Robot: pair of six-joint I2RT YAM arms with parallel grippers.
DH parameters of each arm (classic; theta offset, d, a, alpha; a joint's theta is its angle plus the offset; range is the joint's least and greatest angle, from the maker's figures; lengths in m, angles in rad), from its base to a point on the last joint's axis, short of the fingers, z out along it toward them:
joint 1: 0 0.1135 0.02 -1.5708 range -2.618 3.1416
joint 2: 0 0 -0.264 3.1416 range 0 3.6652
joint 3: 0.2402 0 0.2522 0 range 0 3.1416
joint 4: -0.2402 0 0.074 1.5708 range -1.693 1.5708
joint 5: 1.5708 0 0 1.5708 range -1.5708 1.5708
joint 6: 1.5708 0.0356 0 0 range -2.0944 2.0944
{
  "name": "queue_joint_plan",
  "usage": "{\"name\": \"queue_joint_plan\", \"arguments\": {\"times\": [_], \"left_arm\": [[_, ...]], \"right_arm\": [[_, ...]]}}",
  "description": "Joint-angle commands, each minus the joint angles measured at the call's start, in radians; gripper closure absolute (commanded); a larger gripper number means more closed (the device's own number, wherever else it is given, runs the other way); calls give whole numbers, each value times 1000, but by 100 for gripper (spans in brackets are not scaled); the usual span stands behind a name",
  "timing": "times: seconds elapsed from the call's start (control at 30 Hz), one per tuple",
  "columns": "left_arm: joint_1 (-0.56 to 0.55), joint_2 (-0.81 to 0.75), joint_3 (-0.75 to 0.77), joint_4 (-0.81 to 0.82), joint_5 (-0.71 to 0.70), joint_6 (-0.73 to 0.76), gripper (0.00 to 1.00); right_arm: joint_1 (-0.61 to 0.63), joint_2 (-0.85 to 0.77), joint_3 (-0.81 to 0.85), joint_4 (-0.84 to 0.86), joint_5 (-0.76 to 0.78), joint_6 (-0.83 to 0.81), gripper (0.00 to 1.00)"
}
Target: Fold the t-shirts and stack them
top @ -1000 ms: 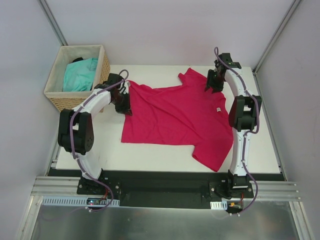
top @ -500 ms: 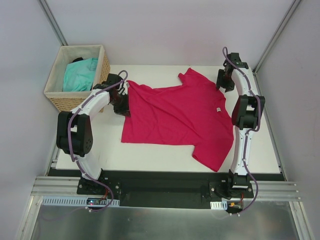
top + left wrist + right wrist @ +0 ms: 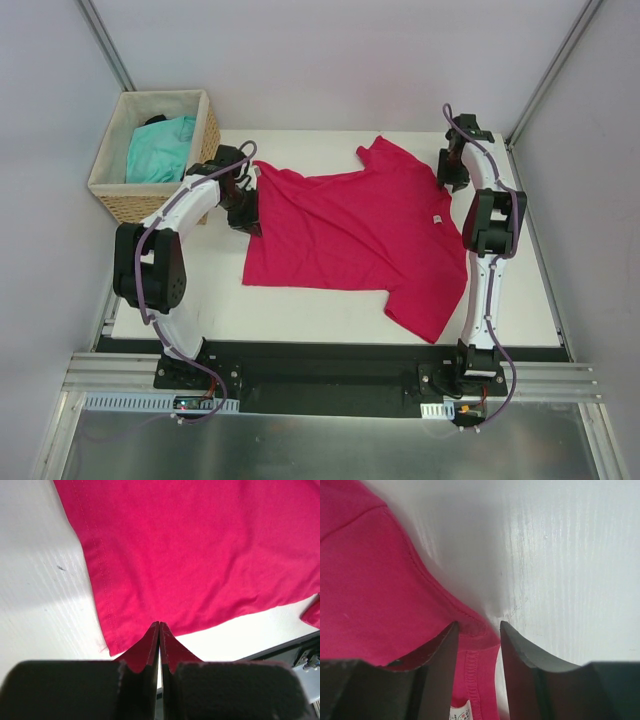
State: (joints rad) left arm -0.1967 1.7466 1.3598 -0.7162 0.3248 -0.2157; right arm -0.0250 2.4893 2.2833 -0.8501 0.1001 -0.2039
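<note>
The crimson-pink t-shirt [image 3: 350, 235] lies spread flat on the white table [image 3: 300, 312], hem to the left and its white neck label [image 3: 438, 219] to the right. My left gripper [image 3: 247, 208] is shut, its tips [image 3: 159, 625] hovering over the shirt [image 3: 200, 545] close to the hem corner; no fabric shows between its jaws. My right gripper [image 3: 452, 175] is open at the shirt's far right edge. Its jaws [image 3: 477, 625] straddle the collar seam of the shirt [image 3: 365, 595], just above the label [image 3: 460, 714]. The turquoise t-shirt [image 3: 160, 148] lies bunched in the basket.
A woven wicker basket [image 3: 105, 186] stands at the table's back left corner, just behind my left arm. Bare white table [image 3: 570, 555] lies to the right of the collar and along the front edge. Grey walls close in both sides.
My right gripper has moved from over the shirt's shoulder out to the right, to the collar edge. The left gripper has stayed shut at the hem, and the shirt has barely shifted.
</note>
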Motion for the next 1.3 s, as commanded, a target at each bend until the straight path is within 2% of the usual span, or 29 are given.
{"name": "queue_joint_plan", "arguments": {"times": [0.0, 0.03, 0.07, 0.17, 0.2, 0.47, 0.67, 0.87, 1.27], "left_arm": [[-6, 1, 62, -74, 8, 33, 100], [-6, 7, 68, -83, 11, 35, 100], [-6, 13, 77, -86, 11, 35, 100], [-9, 48, 96, -118, 3, 24, 100], [-9, 66, 102, -130, 2, 22, 100], [-20, 100, 62, -137, -47, 25, 100], [-20, 136, -11, 36, -110, 45, 100], [-20, 200, -10, 142, -150, 35, 100], [-20, 243, 15, 138, -150, 29, 100]], "right_arm": [[-3, 10, 31, -10, 7, -9, 62], [-3, 13, 31, -9, 7, -6, 66], [-4, 14, 31, -10, 6, -3, 77], [-4, 20, 31, -10, 3, -2, 94], [-4, 20, 30, -9, 6, -3, 96], [-10, 17, 19, -1, 9, -17, 98], [-12, 11, 10, 5, -5, -19, 98], [-16, 3, -5, 13, -11, -23, 99], [-29, 11, -4, 10, -4, -19, 99]]}}
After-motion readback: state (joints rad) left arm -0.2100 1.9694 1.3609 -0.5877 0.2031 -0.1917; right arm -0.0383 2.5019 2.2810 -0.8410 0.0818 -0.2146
